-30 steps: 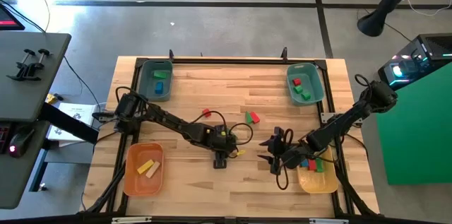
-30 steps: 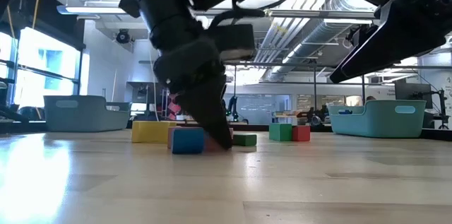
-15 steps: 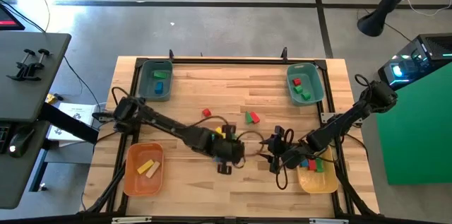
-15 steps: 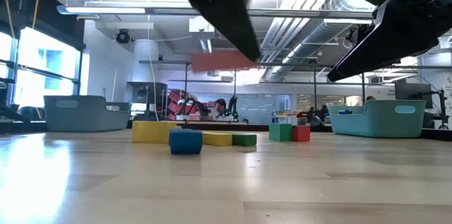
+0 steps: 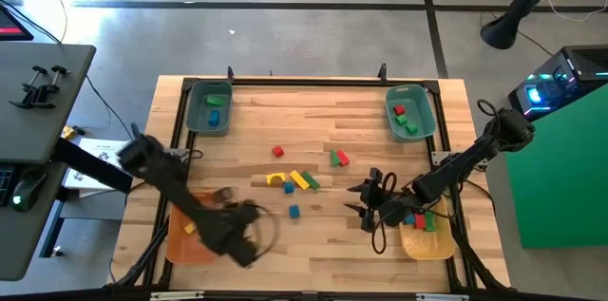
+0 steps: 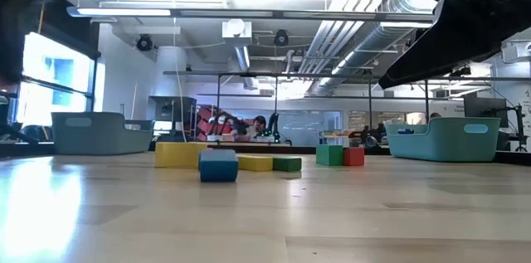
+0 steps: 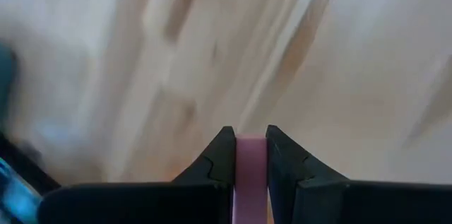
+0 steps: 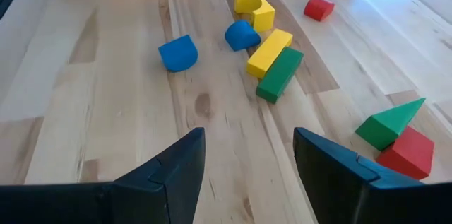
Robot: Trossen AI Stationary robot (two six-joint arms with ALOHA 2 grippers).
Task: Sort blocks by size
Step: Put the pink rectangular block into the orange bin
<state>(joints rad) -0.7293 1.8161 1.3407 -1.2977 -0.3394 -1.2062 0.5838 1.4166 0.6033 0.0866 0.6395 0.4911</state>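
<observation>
My left gripper (image 5: 242,244) is near the table's front left, beside the orange bin (image 5: 180,244), and is shut on a pink block (image 7: 250,171). Loose blocks lie flat mid-table: a red cube (image 5: 277,152), a yellow arch (image 5: 275,178), a yellow bar (image 5: 302,181), a green bar (image 8: 280,73), two blue pieces (image 8: 177,53) (image 8: 241,34), and a green wedge (image 8: 388,124) against a red piece (image 8: 409,150). My right gripper (image 5: 366,208) hovers open to the right of them, with nothing between its fingers (image 8: 183,164). My left gripper pinches the pink block's two opposite flat sides (image 7: 250,155) between its two fingers. The fingers slant steeply down from above. The block is lifted clear of the table; how far back it reaches between the fingers does not show.
Teal bins stand at the far left (image 5: 209,108) and far right (image 5: 410,114), each with a few blocks. A yellow bin (image 5: 427,235) with blocks sits at the near right, under my right arm. Bare wood lies along the near edge between the orange and yellow bins.
My left gripper has lifted the pink block from beside the blue block and swung fast toward the table's near left corner, next to the orange bin, its wrist turning on the way. The blue block and the other pieces have stayed where they were.
</observation>
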